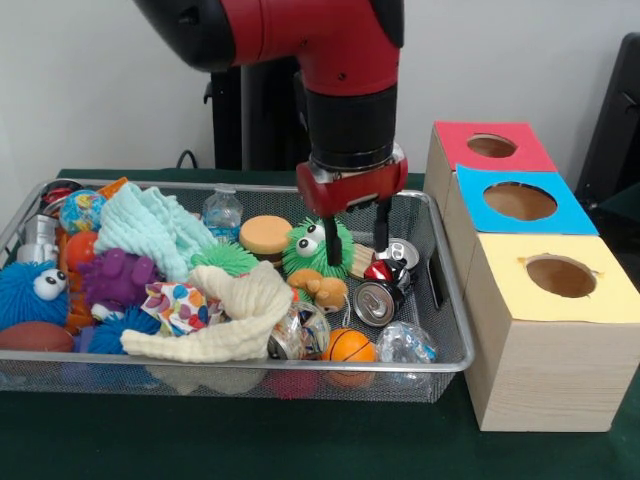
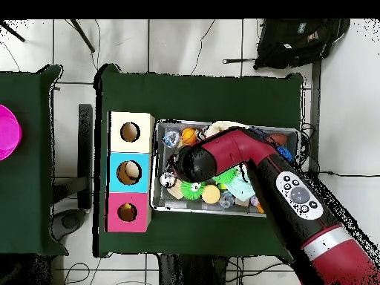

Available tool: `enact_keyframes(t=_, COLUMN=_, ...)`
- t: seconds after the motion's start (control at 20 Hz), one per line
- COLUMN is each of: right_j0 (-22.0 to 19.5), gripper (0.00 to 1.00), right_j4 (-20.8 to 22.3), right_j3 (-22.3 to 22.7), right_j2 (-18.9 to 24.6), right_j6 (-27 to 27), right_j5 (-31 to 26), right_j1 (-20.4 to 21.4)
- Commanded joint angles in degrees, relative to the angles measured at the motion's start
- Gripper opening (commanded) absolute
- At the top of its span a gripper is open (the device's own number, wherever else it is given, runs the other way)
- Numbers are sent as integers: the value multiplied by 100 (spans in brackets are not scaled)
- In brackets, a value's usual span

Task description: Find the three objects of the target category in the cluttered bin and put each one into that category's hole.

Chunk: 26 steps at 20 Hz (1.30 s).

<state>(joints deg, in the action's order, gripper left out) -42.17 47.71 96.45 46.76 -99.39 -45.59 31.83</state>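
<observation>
Gripper (image 1: 354,232) spread wide, nothing held, poised over basket (image 1: 452,362). Green googly-eyed ball (image 1: 316,247) just beside fingers; risk: ball snagged instead of plush beneath.

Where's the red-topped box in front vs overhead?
Front view: the red-topped box is at the upper right, farthest from the camera in the row of three, behind the blue-topped box.
Overhead view: it is at the lower left, the bottom of the column.
Shared landmark: the blue-topped box sits in the middle of the row in both views.
</observation>
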Motion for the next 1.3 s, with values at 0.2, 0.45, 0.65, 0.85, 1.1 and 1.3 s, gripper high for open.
enact_keyframes(t=0.2, right_j0=-303, gripper=100, right_j4=490, right_j3=-615, right_j2=28, right_j6=2316, right_j5=-52, right_j1=-513)
enact_keyframes(t=0.45, right_j0=-281, gripper=100, right_j4=489, right_j3=-583, right_j2=33, right_j6=2342, right_j5=-162, right_j1=-394)
enact_keyframes(t=0.65, right_j0=-183, gripper=100, right_j4=455, right_j3=-574, right_j2=-2, right_j6=2286, right_j5=-253, right_j1=-337)
enact_keyframes(t=0.85, right_j0=-142, gripper=100, right_j4=524, right_j3=-406, right_j2=-57, right_j6=2026, right_j5=-65, right_j1=-268)
enact_keyframes(t=1.1, right_j0=-233, gripper=100, right_j4=593, right_j3=-250, right_j2=-93, right_j6=2053, right_j5=84, right_j1=-404)
enact_keyframes(t=1.3, right_j0=-426, gripper=100, right_j4=607, right_j3=-184, right_j2=-52, right_j6=2244, right_j5=180, right_j1=-512)
